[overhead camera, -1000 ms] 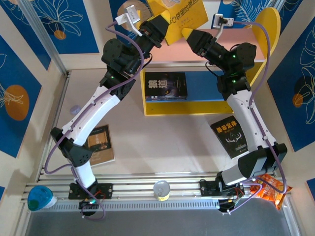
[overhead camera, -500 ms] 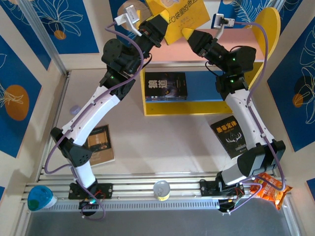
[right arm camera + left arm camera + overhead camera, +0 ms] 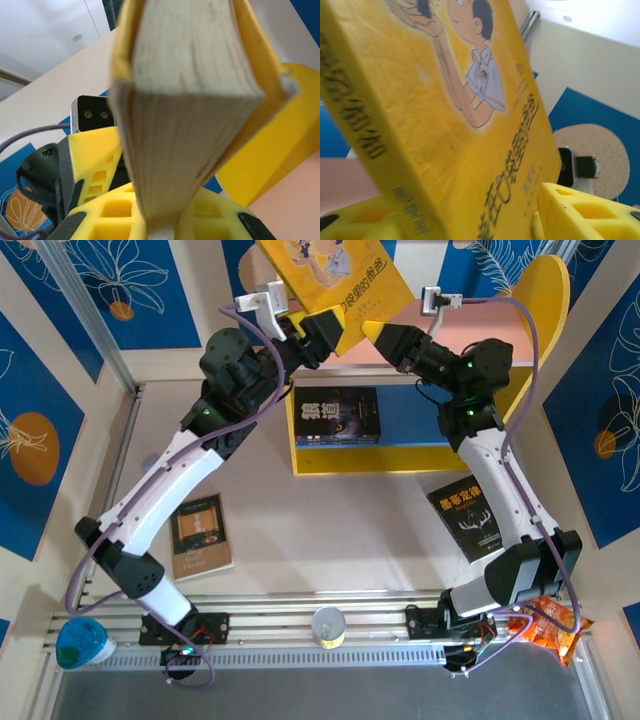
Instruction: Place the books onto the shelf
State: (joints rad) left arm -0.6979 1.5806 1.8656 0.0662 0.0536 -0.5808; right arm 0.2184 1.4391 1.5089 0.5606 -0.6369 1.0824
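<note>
A bright yellow cartoon book (image 3: 335, 275) is held up, tilted, over the left end of the shelf's pink upper board (image 3: 510, 322). My right gripper (image 3: 372, 330) is shut on its lower edge; in the right wrist view the page block (image 3: 185, 100) is pinched between the yellow fingers (image 3: 105, 155). My left gripper (image 3: 338, 335) stands open at the book's lower left corner, and the cover (image 3: 445, 115) passes between its spread fingers (image 3: 580, 210). A black book (image 3: 337, 417) lies on the shelf's blue lower part (image 3: 415, 420). Another black book (image 3: 465, 518) and a tan book (image 3: 200, 535) lie on the table.
The shelf's round-topped yellow side panel (image 3: 548, 295) rises at the right, behind my right arm. An orange snack bag (image 3: 545, 625) lies by the right base, a blue-lidded cup (image 3: 80, 640) at the near left, and a small round object (image 3: 328, 625) on the front rail.
The yellow book has come down a little and turned so more of its cover shows. My left jaws have spread apart, and the left arm's elbow has swung out to the left. The right jaws closed on the book.
</note>
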